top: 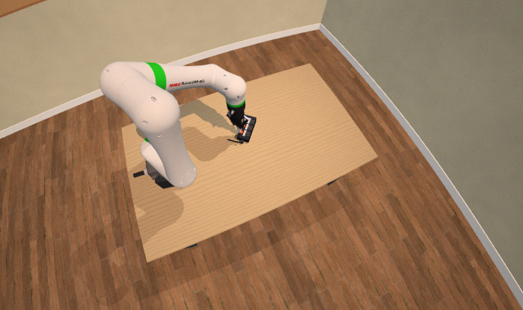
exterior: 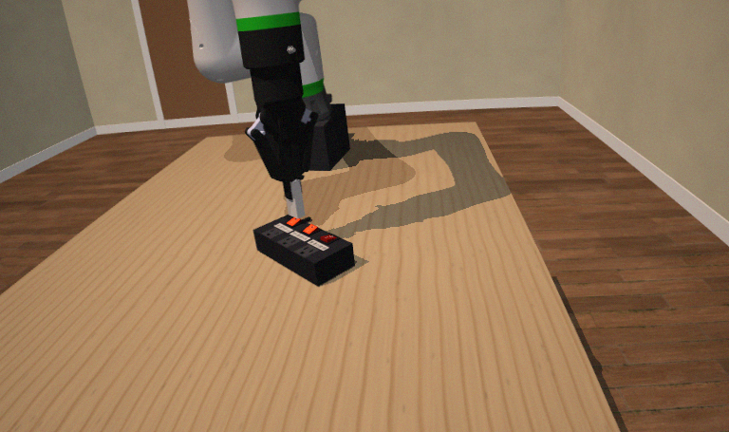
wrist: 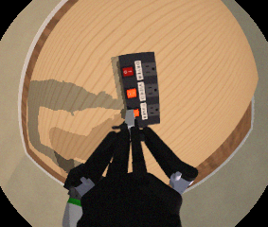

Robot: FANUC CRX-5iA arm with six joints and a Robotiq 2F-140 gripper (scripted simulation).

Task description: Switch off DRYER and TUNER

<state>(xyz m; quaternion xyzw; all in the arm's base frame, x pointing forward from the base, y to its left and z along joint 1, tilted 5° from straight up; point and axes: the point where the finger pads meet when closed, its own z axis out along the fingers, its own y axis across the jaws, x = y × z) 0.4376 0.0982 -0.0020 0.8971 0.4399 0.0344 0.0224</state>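
A black power strip [top: 247, 129] [exterior: 304, 248] [wrist: 141, 89] lies right way up on the wooden table [top: 300, 137] [exterior: 214, 325]. It has three rocker switches in a row. Two glow bright orange [exterior: 309, 228] [wrist: 132, 94] and the third is dark red [exterior: 328, 238] [wrist: 128, 71]. My gripper [exterior: 296, 213] [wrist: 131, 115] [top: 240, 129] is shut and empty. It points straight down, with its fingertips at the end orange switch [exterior: 292, 221] [wrist: 135, 113]; I cannot tell whether they touch it. The labels are too small to read.
The arm's base [top: 161, 177] stands on the table's left part. A dark box-like part [exterior: 330, 137] of the base stands behind the gripper. The table's edges drop to a wooden floor [top: 346, 253].
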